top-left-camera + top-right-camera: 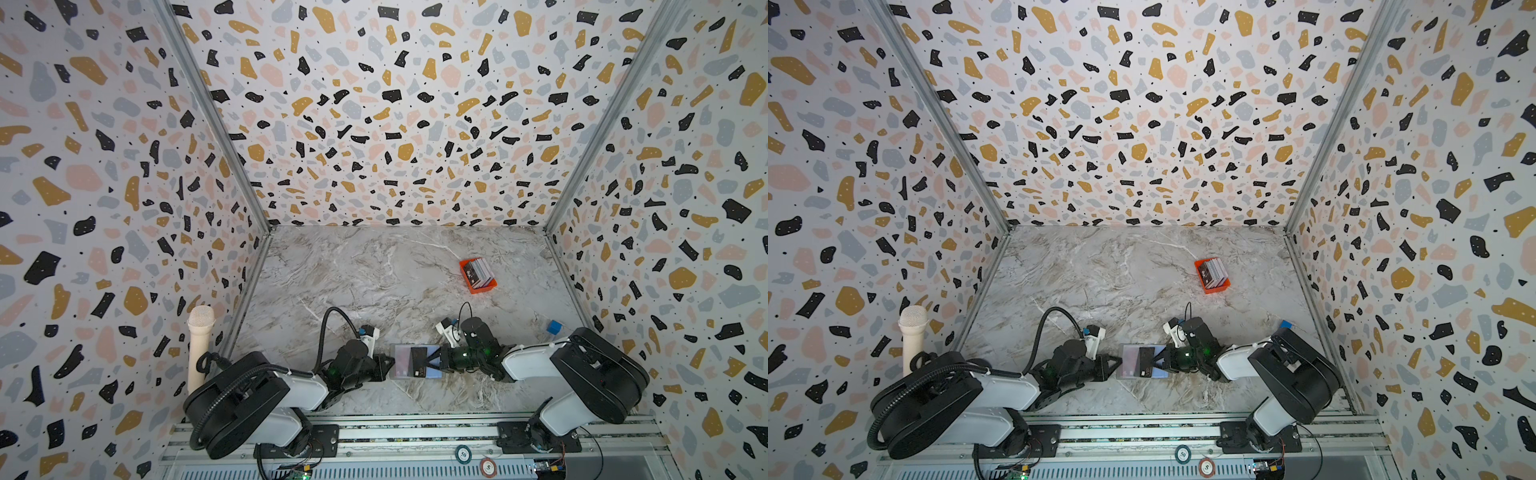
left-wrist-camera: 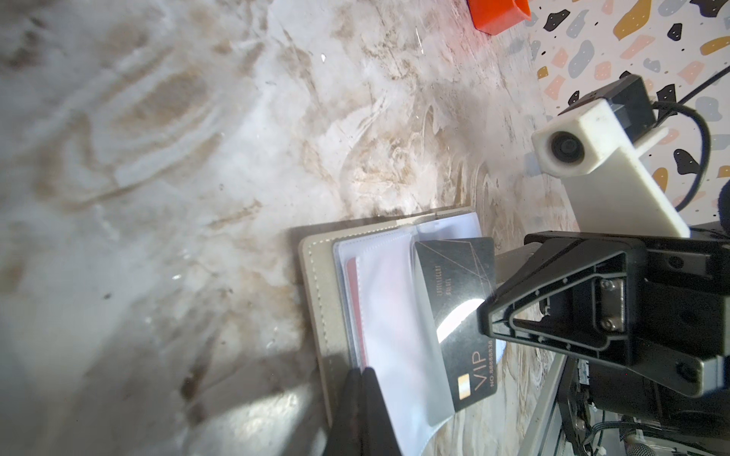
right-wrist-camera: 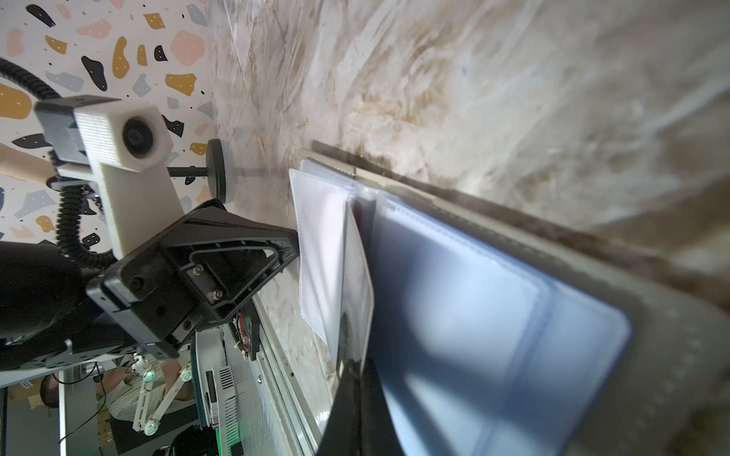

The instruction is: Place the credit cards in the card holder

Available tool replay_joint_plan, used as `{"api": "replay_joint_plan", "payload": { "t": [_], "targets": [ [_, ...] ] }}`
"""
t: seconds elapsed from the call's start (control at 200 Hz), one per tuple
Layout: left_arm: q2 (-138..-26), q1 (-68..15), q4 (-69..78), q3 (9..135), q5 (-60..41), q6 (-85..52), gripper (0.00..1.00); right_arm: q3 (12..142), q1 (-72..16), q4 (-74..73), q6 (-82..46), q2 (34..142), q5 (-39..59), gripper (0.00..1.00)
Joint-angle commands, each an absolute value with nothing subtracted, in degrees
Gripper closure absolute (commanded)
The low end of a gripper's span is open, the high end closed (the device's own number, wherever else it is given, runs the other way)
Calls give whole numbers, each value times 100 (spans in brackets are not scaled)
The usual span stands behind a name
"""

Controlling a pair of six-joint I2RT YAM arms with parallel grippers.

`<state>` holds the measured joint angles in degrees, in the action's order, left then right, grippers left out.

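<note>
The grey card holder [image 1: 402,358] [image 1: 1128,358] lies open near the table's front edge, between my two grippers. My left gripper [image 2: 361,373] [image 1: 388,365] is shut on the edge of one clear pocket page [image 2: 395,316]. A dark "VIP" credit card [image 2: 458,308] [image 1: 419,361] sits partly inside that pocket, and my right gripper [image 3: 353,367] [image 1: 437,359] is shut on its outer end. A red card [image 2: 352,300] shows inside a pocket underneath. More credit cards [image 1: 478,272] stand in the orange tray [image 1: 487,287] at the back right.
A blue cube [image 1: 554,327] lies by the right wall behind the right arm. A cream microphone [image 1: 199,345] stands at the left wall. Two poker chips [image 1: 463,454] rest on the front rail. Bare marble lies between the holder and the tray.
</note>
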<state>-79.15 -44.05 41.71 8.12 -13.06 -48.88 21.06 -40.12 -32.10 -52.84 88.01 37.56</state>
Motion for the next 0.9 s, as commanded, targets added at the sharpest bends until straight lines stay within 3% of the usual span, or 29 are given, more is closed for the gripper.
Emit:
{"api": "replay_joint_plan", "payload": {
  "t": [0.0, 0.451, 0.891],
  "targets": [
    [-8024, -4428, 4337, 756, -1426, -4913, 100, 2101, -4016, -2886, -5223, 8910, 3766, 100],
    [-8086, -4428, 4336, 773, -1424, -4895, 100, 2441, -4113, -3006, -5088, 9463, 3927, 100],
    [-8027, -4429, 4214, 782, -1353, -4861, 100, 2461, -3920, -1846, -4550, 8839, 3885, 100]
  ]
}}
